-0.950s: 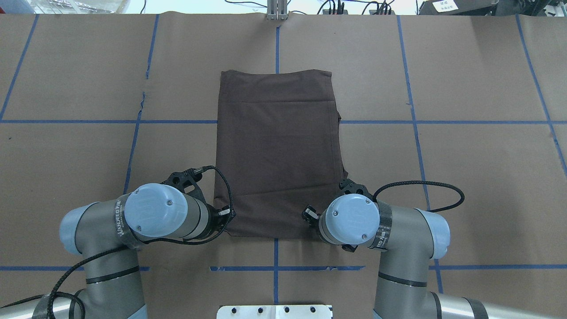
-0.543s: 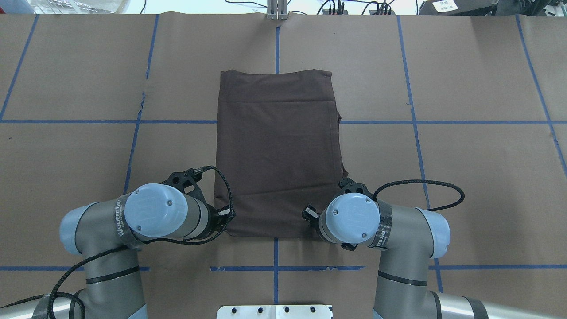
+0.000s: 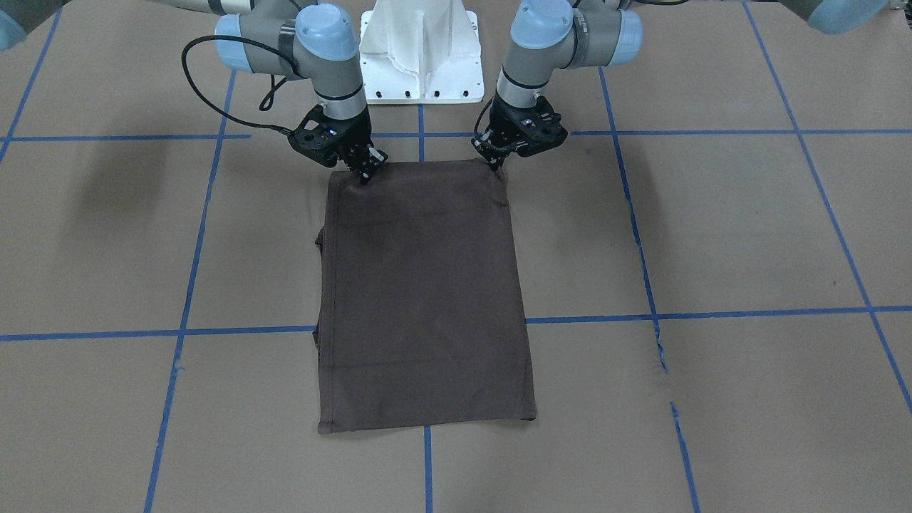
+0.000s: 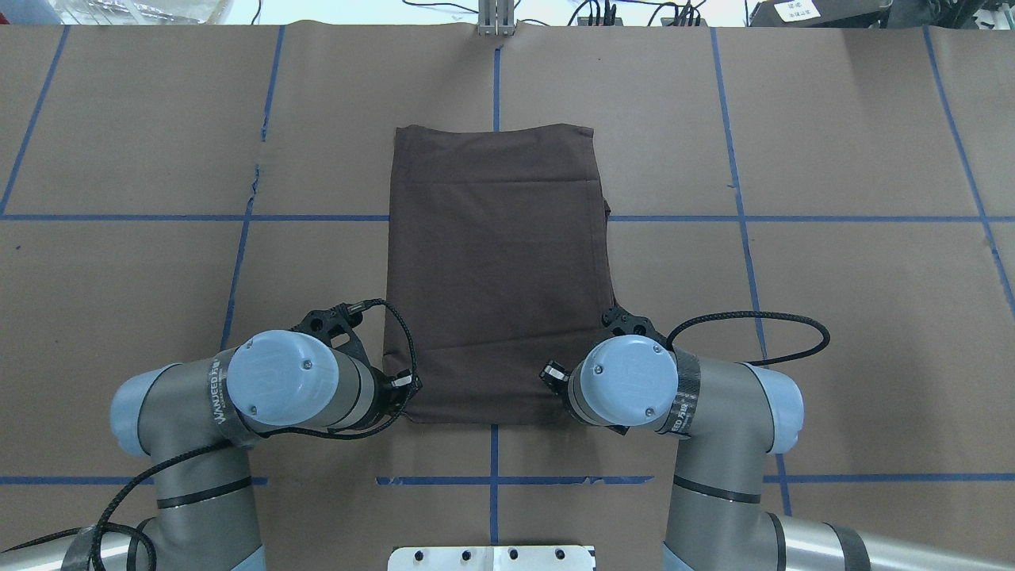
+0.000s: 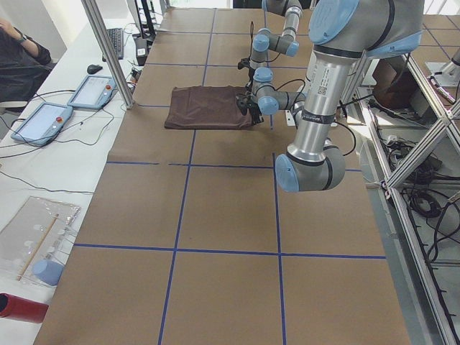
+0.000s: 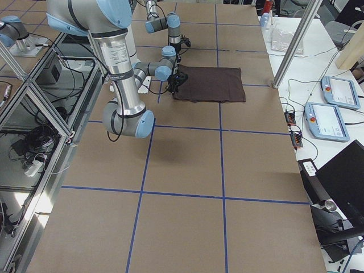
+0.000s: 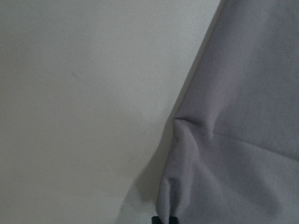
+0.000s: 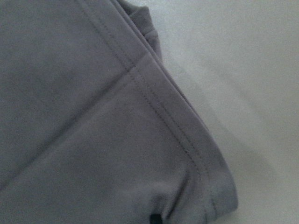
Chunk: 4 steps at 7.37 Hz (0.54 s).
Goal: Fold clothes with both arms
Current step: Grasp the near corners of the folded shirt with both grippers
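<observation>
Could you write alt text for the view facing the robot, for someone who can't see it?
A folded dark brown T-shirt lies flat on a brown table with blue tape lines. The left gripper pinches a corner nearest the robot, and the right gripper is closing on the other.

Robotics lab, by the look of it. Two grey industrial arms, left arm (image 5: 325,93) and right arm (image 6: 119,62), are standing at a white pedestal (image 3: 420,50) over a long brown-papered table (image 5: 223,208) that is carrying a grid of blue tape lines (image 4: 737,190). Around it, aluminium frame posts (image 5: 109,50) are rising. On a white side bench (image 5: 86,172), control tablets (image 5: 90,91), probably teach pendants, are lying near a keyboard (image 5: 115,43) and mouse (image 5: 94,69). A person (image 5: 18,65) is sitting alongside. Loose cables (image 6: 34,139) are trailing under the frame.
</observation>
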Each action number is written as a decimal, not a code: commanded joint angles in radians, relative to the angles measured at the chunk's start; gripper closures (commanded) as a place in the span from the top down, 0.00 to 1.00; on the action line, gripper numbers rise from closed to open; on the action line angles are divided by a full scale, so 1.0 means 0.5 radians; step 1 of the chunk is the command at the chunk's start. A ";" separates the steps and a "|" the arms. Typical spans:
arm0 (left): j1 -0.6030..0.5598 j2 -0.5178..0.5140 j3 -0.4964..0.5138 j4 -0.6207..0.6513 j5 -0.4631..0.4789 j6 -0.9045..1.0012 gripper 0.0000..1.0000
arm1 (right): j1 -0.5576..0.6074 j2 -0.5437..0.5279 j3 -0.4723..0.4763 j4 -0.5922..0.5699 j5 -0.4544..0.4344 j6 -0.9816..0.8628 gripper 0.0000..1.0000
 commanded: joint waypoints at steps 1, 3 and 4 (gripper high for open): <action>0.002 -0.002 0.006 -0.002 0.003 0.003 0.00 | 0.002 0.013 0.002 0.006 -0.004 -0.002 0.00; -0.004 0.019 -0.067 0.028 0.000 0.003 0.00 | 0.011 -0.002 0.066 0.009 0.014 -0.005 0.00; 0.005 0.022 -0.186 0.150 -0.003 0.003 0.00 | 0.017 -0.023 0.145 0.006 0.039 -0.008 0.00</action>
